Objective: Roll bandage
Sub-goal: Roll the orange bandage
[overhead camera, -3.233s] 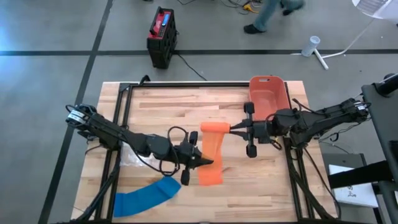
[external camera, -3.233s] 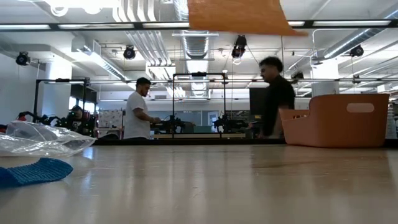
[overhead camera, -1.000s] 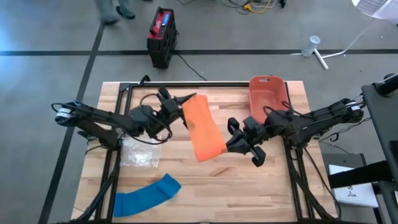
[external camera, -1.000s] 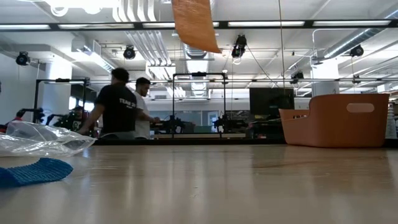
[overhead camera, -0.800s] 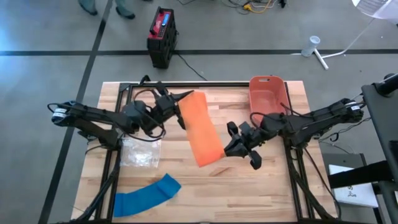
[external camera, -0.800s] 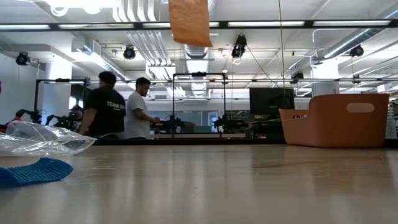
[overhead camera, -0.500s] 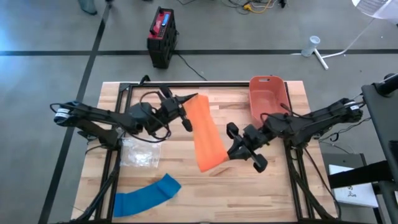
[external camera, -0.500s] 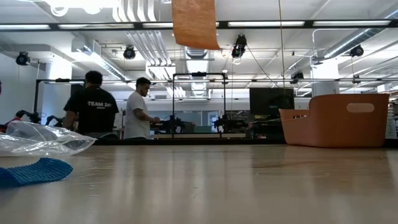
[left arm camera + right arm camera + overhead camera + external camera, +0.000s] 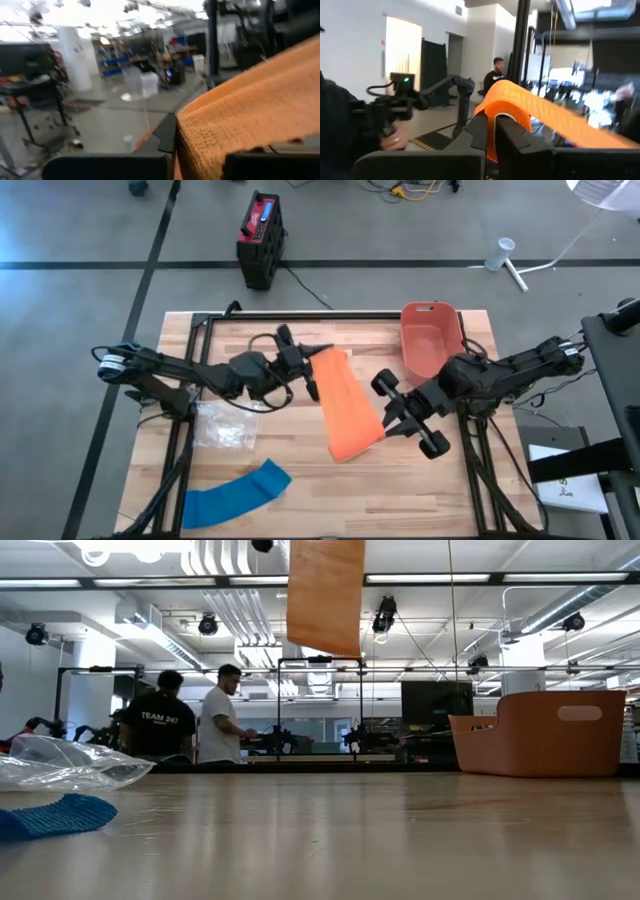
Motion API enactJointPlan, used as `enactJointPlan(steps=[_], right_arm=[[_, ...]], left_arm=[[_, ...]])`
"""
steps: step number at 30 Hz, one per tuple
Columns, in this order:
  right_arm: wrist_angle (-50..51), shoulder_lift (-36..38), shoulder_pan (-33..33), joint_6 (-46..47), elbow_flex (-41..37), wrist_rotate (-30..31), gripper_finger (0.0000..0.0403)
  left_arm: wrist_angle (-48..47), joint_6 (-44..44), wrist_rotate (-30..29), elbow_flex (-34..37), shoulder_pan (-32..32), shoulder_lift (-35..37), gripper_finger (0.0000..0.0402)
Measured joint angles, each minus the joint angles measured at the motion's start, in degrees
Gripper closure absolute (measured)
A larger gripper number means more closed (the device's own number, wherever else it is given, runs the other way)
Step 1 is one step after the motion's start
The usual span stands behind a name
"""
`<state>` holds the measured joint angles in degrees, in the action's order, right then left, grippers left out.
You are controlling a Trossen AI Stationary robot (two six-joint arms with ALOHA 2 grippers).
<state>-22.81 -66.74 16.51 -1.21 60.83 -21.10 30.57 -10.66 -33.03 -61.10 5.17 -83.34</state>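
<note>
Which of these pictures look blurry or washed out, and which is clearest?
Left wrist view: room smeared, ceiling lights blown out, only the bandage weave sharp. Right wrist view: background soft, bright glare on one side. Low view: table blurred up close. High view: clearest, evenly lit.

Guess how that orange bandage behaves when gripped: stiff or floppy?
Likely floppy: the orange woven elastic bandage strip drapes over the right end effector. Probably light: it spans the air from the left end effector. The coarse weave looks grippy, not slippery.
</note>
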Motion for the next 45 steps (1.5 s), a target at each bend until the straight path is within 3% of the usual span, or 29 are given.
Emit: enactJointPlan(steps=[5,12,20,31,45], right_arm=[[0.39,0.47,-0.03,-3.53,2.40,0.79,0.0394],[8.48,2.23,0.00,-7.91,5.77,10.09,0.0394],[12.91,2.97,0.00,-3.60,6.54,12.60,0.0394],[17.90,4.21,0.00,-8.98,8.48,22.25,0.0394],[17.42,4.33,-0.02,-17.07,9.87,31.08,0.0394]], left_arm=[[-2.10,3.34,1.98,0.02,0.65,-3.30,0.0401],[-2.47,4.97,3.56,0.07,2.68,-4.33,0.0401],[-3.20,2.12,-1.62,0.07,2.87,-1.92,0.0401],[-6.39,4.75,-2.57,0.09,2.84,-0.92,0.0401],[-7.06,13.15,4.95,0.11,3.17,-3.62,0.0401]])
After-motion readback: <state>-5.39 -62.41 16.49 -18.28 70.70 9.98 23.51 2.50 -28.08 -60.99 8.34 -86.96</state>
